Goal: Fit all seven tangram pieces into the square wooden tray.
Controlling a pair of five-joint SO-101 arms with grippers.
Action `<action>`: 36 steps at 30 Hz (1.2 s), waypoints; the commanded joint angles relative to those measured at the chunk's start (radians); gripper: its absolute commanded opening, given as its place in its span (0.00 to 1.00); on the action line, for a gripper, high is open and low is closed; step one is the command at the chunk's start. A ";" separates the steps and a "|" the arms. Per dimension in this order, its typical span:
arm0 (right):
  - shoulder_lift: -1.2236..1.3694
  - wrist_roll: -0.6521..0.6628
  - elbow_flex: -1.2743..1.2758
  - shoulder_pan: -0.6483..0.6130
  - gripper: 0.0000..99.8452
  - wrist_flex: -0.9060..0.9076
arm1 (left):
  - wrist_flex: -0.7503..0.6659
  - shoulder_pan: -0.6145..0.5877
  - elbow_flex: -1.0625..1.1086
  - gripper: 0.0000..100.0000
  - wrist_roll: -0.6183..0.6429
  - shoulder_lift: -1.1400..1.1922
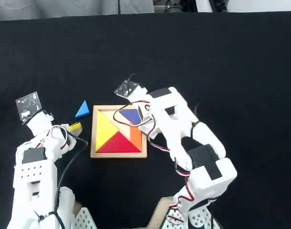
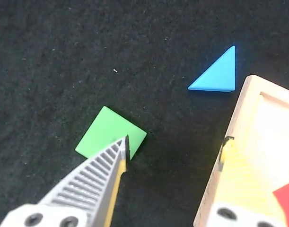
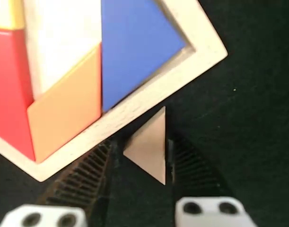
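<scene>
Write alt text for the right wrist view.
The end effector grips a pale triangle just outside one side of the tray. Inside the tray, a blue piece, an orange piece and a red piece lie around an unfilled gap.

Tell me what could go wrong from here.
The right gripper holds a pale triangle just outside the tray rim; it could catch on that rim going in. One finger of the left gripper sits over an edge of the green square, so closing might shove it aside.
</scene>
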 commanded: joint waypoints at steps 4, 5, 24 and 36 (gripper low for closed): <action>-0.022 0.005 -0.018 -0.002 0.11 0.020 | -0.006 0.007 -0.007 0.31 0.005 -0.014; -0.044 0.005 -0.024 -0.002 0.11 0.046 | -0.006 0.007 -0.007 0.31 0.005 -0.014; -0.291 -0.789 -0.111 -0.284 0.11 0.123 | -0.008 0.007 0.002 0.31 0.005 -0.017; 0.013 -1.069 -0.246 -0.296 0.11 0.014 | -0.008 0.007 0.004 0.31 0.005 -0.017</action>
